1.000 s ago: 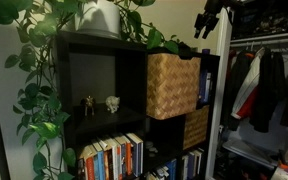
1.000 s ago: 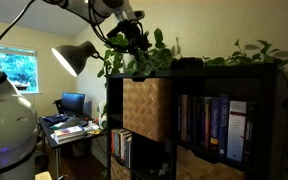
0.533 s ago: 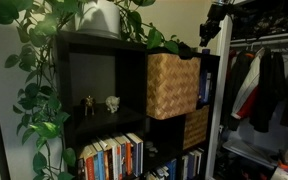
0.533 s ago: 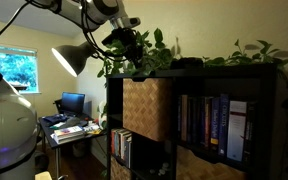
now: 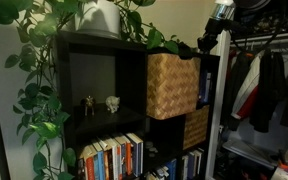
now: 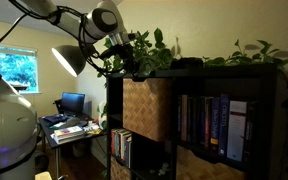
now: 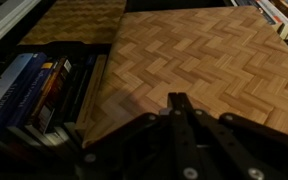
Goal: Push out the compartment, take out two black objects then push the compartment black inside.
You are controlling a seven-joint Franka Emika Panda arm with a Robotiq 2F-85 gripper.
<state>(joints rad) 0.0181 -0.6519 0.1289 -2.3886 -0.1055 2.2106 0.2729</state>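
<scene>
The compartment (image 5: 172,85) is a tan woven wicker basket in the upper cell of the dark shelf, also seen in an exterior view (image 6: 147,108). It fills most of the wrist view (image 7: 194,55). My gripper (image 5: 202,46) hangs at the basket's upper front corner, just in front of the shelf top (image 6: 127,68). In the wrist view its jaws (image 7: 177,99) are pressed together with nothing between them, close over the weave. The black objects are out of view.
A darker woven basket (image 5: 195,128) sits in the cell diagonally below. Books (image 6: 212,125) stand beside the compartment, and more books (image 5: 112,157) fill the lower cell. Trailing plants (image 5: 44,60) and a white pot (image 5: 101,17) top the shelf. Clothes (image 5: 269,85) hang nearby.
The arm has come down from above the shelf to the basket's upper front corner, and the jaws have closed.
</scene>
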